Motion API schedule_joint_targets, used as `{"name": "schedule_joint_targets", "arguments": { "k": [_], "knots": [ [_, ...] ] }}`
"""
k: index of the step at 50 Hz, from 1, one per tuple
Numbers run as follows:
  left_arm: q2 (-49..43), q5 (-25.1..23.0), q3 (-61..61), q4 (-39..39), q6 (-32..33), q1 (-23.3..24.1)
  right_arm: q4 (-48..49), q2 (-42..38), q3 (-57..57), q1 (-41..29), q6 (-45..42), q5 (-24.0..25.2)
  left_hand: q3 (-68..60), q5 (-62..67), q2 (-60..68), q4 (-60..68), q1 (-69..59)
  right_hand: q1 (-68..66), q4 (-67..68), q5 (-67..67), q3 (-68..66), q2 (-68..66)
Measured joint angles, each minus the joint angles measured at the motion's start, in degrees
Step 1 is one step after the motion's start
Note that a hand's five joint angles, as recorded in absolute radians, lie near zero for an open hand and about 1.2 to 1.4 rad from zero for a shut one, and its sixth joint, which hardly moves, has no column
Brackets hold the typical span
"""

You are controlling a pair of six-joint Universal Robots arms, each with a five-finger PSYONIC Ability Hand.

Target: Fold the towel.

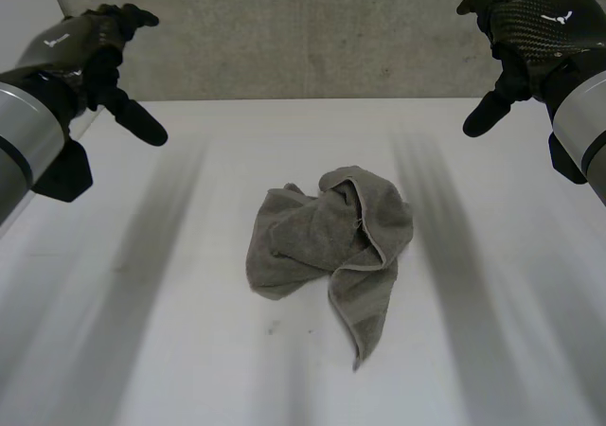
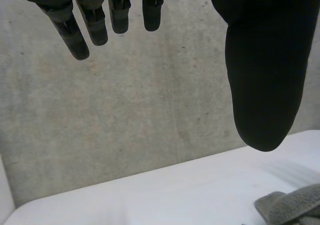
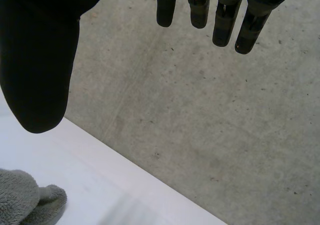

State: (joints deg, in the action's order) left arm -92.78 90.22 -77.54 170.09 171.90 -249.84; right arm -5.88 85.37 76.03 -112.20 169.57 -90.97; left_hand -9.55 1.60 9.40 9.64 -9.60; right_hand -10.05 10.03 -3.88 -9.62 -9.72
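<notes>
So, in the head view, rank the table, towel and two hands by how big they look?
1. Table
2. Towel
3. Left hand and right hand look alike; nearer the camera, so unsure.

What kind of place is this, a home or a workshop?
Likely a robot test lab: a white table above a concrete floor, one crumpled grey towel, and the left hand and right hand raised open.

Towel (image 1: 331, 246) ctr of table (image 1: 142, 350), room all sides; floor past back edge.
</notes>
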Motion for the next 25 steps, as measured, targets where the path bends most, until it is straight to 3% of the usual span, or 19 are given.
{"name": "schedule_joint_targets", "arguments": {
  "k": [9, 19, 25],
  "knots": [
    [-3.9, -3.7, -3.0, 6.3, 0.0, 1.7, -0.6, -1.5, 0.6, 0.1, 3.2, -0.6, 0.0, 0.0, 0.0, 0.0, 0.0, 0.0, 0.0, 0.0, 0.0, 0.0],
    [-14.4, -7.7, -0.1, 15.2, 0.9, 6.9, -1.3, -2.6, 6.8, 0.6, 10.3, 0.1, -0.1, 0.0, 0.3, 0.0, -0.2, 0.0, 0.0, 0.0, 0.0, 0.0],
    [-25.8, -11.9, 6.6, 19.2, 5.4, 10.6, -0.4, -3.4, 15.8, 0.9, 14.5, 2.2, -0.9, 0.0, 1.1, 0.9, -0.9, 0.0, 0.0, 0.0, 0.1, 0.0]
  ]
}}
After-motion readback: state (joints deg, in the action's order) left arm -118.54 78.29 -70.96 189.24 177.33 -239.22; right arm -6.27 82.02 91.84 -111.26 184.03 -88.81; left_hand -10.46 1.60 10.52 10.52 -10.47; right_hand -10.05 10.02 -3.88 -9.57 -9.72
